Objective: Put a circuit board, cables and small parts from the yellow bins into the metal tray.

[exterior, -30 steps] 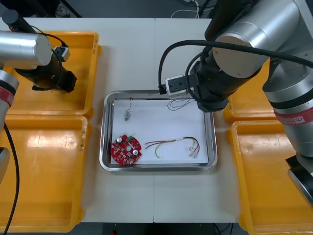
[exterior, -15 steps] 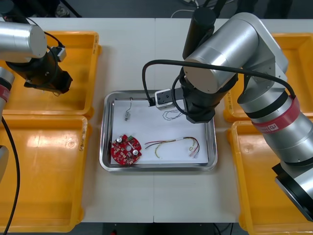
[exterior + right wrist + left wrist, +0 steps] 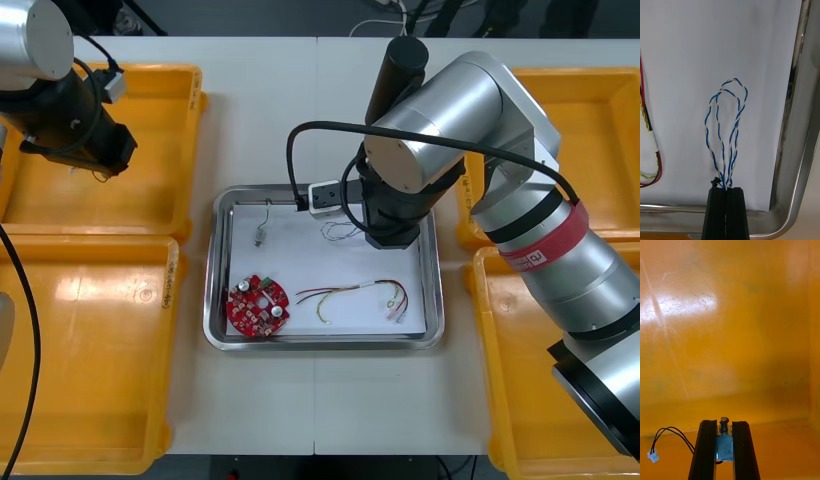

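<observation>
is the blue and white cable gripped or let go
Gripped: the fingers of the right gripper pinch one end of the blue and white cable, its loops over the tray.

The right arm [image 3: 470, 110] bends in from the right with its wrist turned steeply down, apparently straight down, though the forearm hides the tip from above. The right end effector [image 3: 725, 188] has its fingers almost together, pinching a twisted blue and white cable [image 3: 728, 123]. The left arm [image 3: 35, 45] angles in at the far left. The left end effector [image 3: 724, 423] clamps a small metal part [image 3: 724, 447], fingers apart by its width.
</observation>
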{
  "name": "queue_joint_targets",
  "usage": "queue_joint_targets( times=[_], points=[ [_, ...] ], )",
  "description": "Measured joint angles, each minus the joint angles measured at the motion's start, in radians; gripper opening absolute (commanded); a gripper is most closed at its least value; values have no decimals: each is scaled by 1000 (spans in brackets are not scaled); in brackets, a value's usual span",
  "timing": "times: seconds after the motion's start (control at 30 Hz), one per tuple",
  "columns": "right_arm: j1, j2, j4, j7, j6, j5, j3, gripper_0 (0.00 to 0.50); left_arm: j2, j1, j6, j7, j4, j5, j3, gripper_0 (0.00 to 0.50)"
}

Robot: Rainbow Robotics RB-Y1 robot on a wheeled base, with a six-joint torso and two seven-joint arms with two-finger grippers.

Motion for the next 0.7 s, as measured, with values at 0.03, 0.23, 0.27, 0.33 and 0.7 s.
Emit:
queue_joint_targets(
  times=[0.03,0.23,0.27,0.33,0.7],
  points=[
    [0,2,6,0,-5,0,0,0,0,0,13,0,-17,0,4,0],
    [0,5,30,0,-43,22,27,0,0,10,96,0,-145,0,9,0],
    [1,5,31,0,-53,30,38,0,0,12,110,0,-167,0,9,0],
    [2,6,32,0,-77,49,59,0,0,14,137,0,-203,0,9,0],
    [37,6,32,-1,-142,69,93,0,-13,15,154,4,-341,5,9,0]
  ],
)
